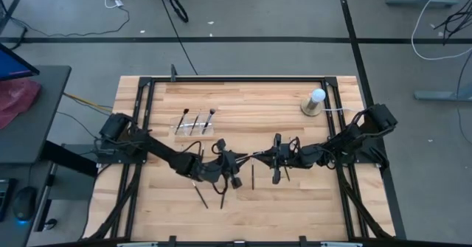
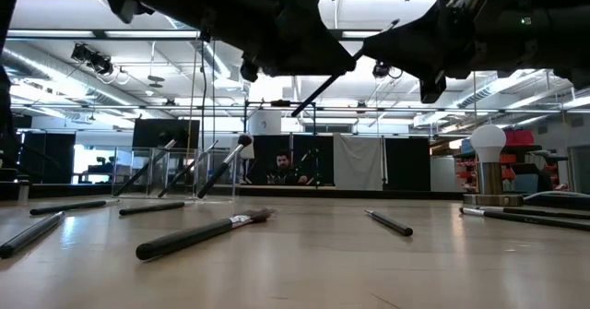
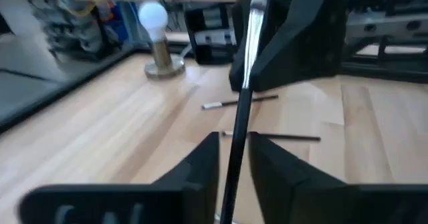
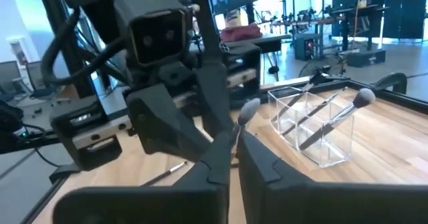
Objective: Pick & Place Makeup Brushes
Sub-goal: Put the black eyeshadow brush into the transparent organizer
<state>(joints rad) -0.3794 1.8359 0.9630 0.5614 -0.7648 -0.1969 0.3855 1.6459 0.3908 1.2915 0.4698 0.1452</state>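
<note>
Passing a brush [image 3: 242, 97] between my arms above mid-table: my left claw [image 3: 234, 158] is around its handle, fingers partly open. My right claw [image 4: 235, 147] closes narrowly on the bristle end. Next, I judge, one side must release. Three brushes already stand in the clear holder [image 1: 193, 123], far left.

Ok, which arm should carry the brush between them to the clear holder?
Left, probably. The clear holder sits on the left arm's side, close to the left gripper; the right gripper, also on the brush, is farther.
</note>
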